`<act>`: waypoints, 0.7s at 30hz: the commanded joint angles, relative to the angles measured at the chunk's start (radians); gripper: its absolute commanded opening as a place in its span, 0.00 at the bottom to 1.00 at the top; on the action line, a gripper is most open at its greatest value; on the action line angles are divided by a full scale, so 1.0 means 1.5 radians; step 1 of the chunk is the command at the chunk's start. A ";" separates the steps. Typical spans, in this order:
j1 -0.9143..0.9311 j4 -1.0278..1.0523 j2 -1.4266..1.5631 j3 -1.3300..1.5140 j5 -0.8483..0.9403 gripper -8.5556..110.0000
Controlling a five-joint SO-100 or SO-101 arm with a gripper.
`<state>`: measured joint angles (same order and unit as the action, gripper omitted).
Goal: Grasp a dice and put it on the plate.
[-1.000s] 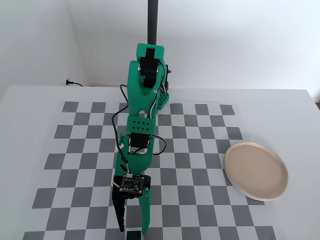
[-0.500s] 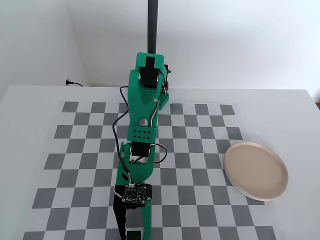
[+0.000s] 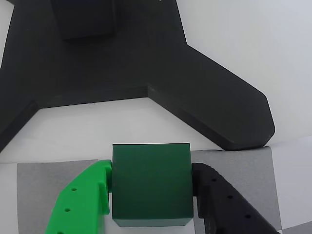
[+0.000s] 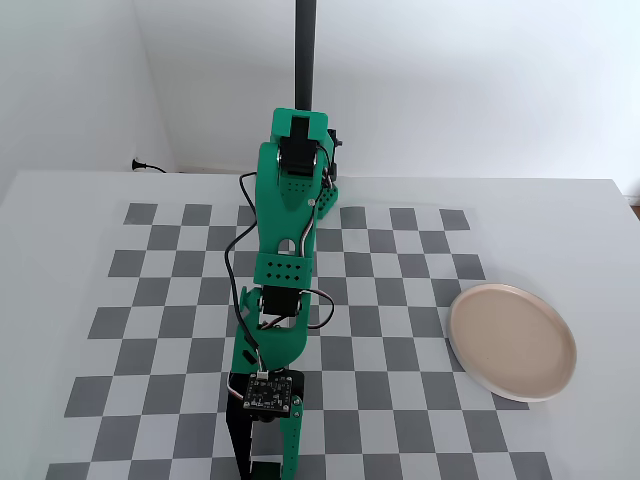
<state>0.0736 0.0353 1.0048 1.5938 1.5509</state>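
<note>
Pincer [image 3: 151,195] clamped on dice [image 3: 151,185], green finger [image 3: 83,204] and black finger [image 3: 224,204] touching opposite faces (wrist view). Plate [image 4: 513,341] well right of pincer in fixed view.

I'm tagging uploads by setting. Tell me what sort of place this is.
Probably a home or hobby robotics bench: a white table with a printed checkerboard mat, a green arm whose gripper brackets the dice, and a lone plate.
</note>
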 commanded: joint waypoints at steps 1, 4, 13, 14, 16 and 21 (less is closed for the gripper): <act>-0.015 0.006 0.049 -0.057 -0.001 0.04; -0.028 0.042 0.085 -0.056 0.000 0.04; -0.104 0.125 0.218 -0.001 0.021 0.04; -0.118 0.123 0.238 0.017 0.026 0.04; -0.145 0.118 0.283 0.057 0.032 0.04; -0.220 0.105 0.395 0.164 0.040 0.04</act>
<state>-0.1825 0.2178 1.3576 1.7963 1.5999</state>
